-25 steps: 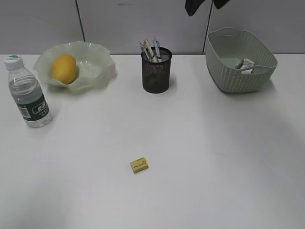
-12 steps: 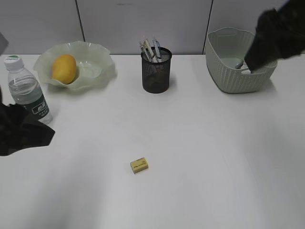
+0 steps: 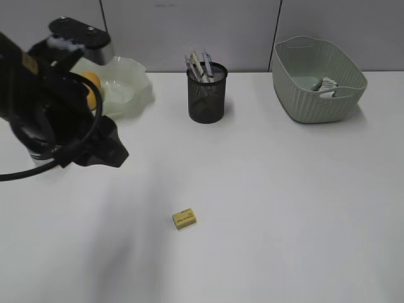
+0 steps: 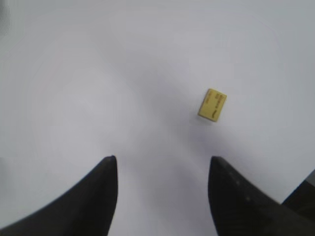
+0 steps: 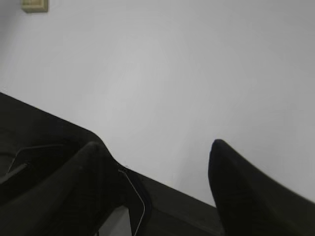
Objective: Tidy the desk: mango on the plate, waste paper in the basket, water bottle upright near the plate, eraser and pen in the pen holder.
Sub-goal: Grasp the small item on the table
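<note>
Left wrist view: left pincer (image 4: 161,169) is spread, with nothing between its two dark fingers; it hangs over bare table (image 4: 98,73).
Eraser: small yellow block (image 4: 212,104), flat on the table, ahead of the left pincer and to its right, apart from it.
Right pincer: (image 5: 152,150) also spread and holding nothing; a dark edge crosses below its fingers.
Left arm: black, big in the exterior view (image 3: 57,107), at the left; it covers the bottle almost fully.
Mango: (image 3: 92,83) in the plate (image 3: 126,85); only a part shows behind the arm.
Pen holder: (image 3: 207,93) upright at the back middle, with pens (image 3: 199,65) in it.
Basket: (image 3: 319,79) at the back right, with the paper (image 3: 327,84) inside.
Eraser, exterior view: (image 3: 184,218) alone at the front middle, well apart from the holder.
</note>
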You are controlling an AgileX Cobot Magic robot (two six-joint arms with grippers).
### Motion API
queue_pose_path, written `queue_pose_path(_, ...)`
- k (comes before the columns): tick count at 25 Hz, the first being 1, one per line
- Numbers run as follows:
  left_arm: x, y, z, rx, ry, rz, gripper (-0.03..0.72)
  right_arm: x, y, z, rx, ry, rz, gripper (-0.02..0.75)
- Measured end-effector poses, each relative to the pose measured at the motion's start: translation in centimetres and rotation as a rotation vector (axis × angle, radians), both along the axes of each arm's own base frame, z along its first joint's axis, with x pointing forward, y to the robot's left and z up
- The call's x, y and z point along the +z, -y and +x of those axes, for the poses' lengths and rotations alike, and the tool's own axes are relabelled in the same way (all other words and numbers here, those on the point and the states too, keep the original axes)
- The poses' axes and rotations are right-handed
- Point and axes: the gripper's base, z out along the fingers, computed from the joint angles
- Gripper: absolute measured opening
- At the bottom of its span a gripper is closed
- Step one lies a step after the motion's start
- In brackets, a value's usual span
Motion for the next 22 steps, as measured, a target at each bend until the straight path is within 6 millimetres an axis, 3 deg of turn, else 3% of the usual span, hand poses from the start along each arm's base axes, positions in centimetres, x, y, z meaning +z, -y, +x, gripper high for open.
queue_pose_path(6,-2.1,4.2,0.9,-0.139,-0.035,0.064,0.448,0.9,2.8,-5.6,-0.017,0.205,0.121,0.533)
queue_pose_path(11,-5.2,6.7,1.4,-0.202,-0.115,0.15,0.479,1.5,4.5,-8.9,-0.042,0.348,0.227,0.533)
queue_pose_path(15,-7.4,8.5,1.4,-0.276,-0.143,0.24,0.531,1.3,5.1,-10.0,-0.064,0.356,0.241,0.533)
queue_pose_path(22,-10.2,11.5,1.7,-0.356,-0.113,0.347,0.538,0.5,5.3,-10.1,-0.077,0.301,0.199,0.533)
